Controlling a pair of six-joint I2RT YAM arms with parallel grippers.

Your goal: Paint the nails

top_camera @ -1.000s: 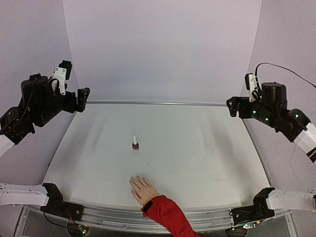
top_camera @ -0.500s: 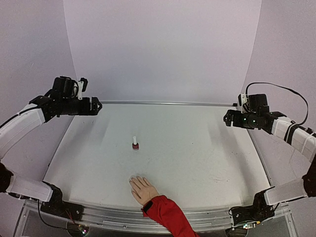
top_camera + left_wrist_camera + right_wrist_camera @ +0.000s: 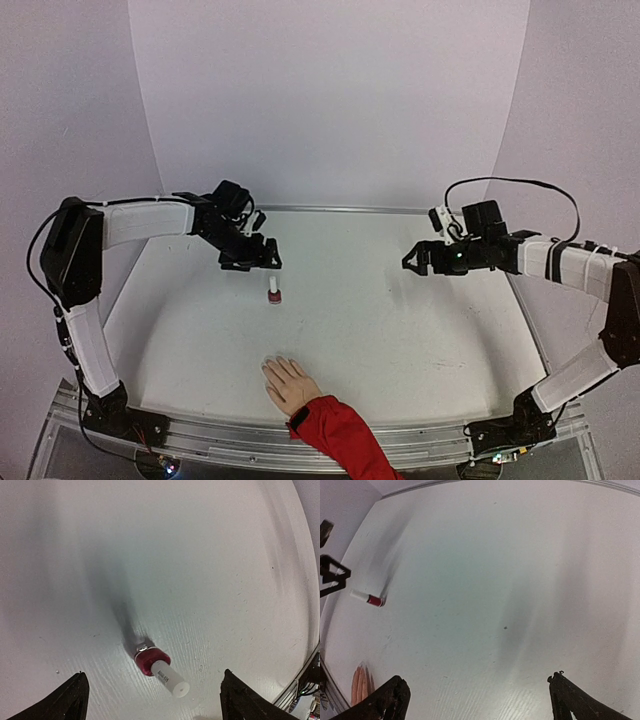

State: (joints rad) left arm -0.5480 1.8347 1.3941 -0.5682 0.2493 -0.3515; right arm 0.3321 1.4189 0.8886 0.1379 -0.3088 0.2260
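A small beige mannequin hand (image 3: 288, 382) with a red sleeve (image 3: 340, 432) lies palm down at the table's near edge. Its nails are too small to make out. Its fingertips (image 3: 361, 685) also show in the right wrist view. A dark-red polish bottle with a white cap (image 3: 273, 291) stands upright mid-table and shows in both wrist views (image 3: 156, 663) (image 3: 369, 598). My left gripper (image 3: 250, 258) is open and empty, hovering just above and behind the bottle, which sits between its fingers (image 3: 153, 676). My right gripper (image 3: 412, 263) is open and empty over the right half of the table (image 3: 476, 677).
The white table (image 3: 420, 330) has a metal rail along its near edge (image 3: 420, 438) and curved pale walls behind and at the sides. Both arms reach inward over the table's far half.
Both arms have swung in from the table's outer sides toward the middle. The left gripper has come to just above the bottle. The bottle and the hand have not moved.
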